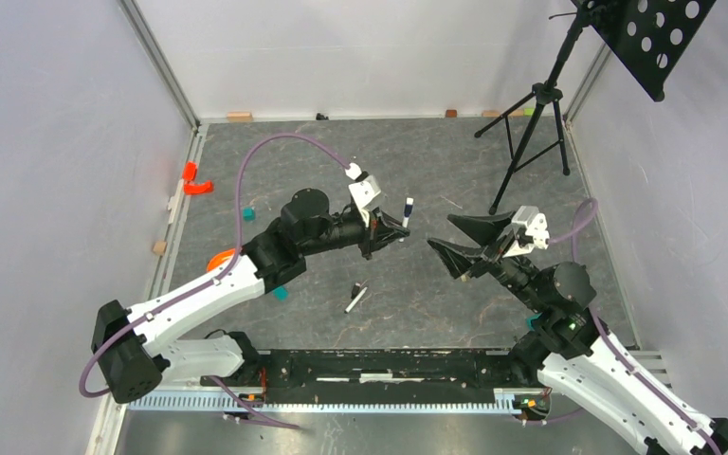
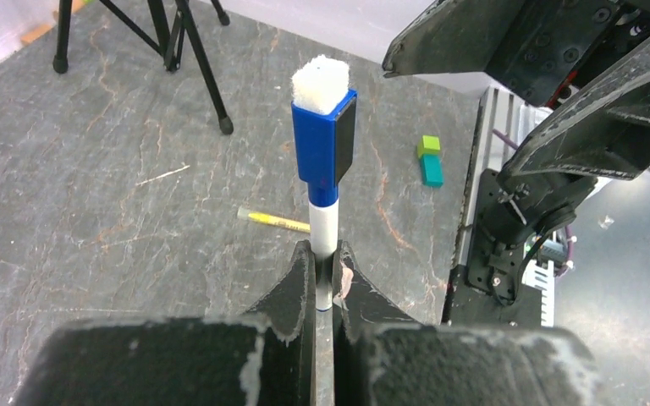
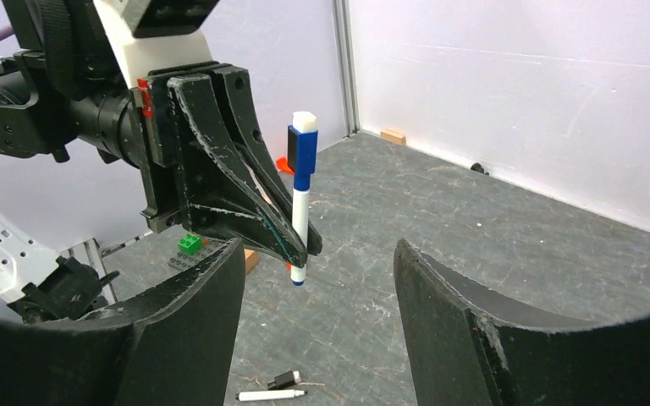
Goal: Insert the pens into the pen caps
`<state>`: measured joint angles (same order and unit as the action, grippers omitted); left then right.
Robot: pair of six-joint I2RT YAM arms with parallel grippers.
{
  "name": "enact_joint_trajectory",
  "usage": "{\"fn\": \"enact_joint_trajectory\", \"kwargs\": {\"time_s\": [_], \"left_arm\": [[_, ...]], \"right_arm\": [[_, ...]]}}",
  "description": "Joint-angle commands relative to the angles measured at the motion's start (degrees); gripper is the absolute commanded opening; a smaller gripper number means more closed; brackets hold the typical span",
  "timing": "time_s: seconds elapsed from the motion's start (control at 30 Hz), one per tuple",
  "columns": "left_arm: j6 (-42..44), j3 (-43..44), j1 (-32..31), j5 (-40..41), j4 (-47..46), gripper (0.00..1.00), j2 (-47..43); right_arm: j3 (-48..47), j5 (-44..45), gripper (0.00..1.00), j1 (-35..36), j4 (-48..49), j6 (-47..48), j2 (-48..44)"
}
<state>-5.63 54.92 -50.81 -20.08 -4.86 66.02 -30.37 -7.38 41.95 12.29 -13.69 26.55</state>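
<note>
The left gripper (image 2: 326, 264) is clamped on a white pen (image 2: 323, 227), its jaws closed tight around the lower barrel. The pen stands nearly upright, well above the desk (image 1: 493, 313). Its short lower end, tipped in blue, pokes out below the fingertips in the right wrist view. A blue cap (image 2: 324, 145) sits on the pen's upper end, clear of the fingers, and carries a white felt pad on top.

The right gripper (image 1: 441, 232) faces the held pen with its jaws spread wide and nothing between them. It is near the pen but not touching it.

A second white pen (image 3: 271, 395) lies flat on the desk below the two grippers. A black cap (image 3: 285, 379) lies just beside one end of it; whether the two touch is unclear. A yellow pen (image 2: 275, 221) lies flat on the desk beyond the left gripper, apart from the others.
</note>
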Motion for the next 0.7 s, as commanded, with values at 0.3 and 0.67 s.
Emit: {"fn": "enact_joint_trajectory", "kwargs": {"time_s": [0.3,0.67], "left_arm": [[5.54,-2.44,0.63,-5.54,-0.06,0.02,-1.53],[5.54,-2.96,0.62,-9.20,-1.39,0.02,-2.65]], "right_arm": [[2.82,-9.46,0.64,0.04,7.31,6.08,-0.98],[-0.34,-17.17,0.56,-0.01,5.96,5.35,2.76]]}}
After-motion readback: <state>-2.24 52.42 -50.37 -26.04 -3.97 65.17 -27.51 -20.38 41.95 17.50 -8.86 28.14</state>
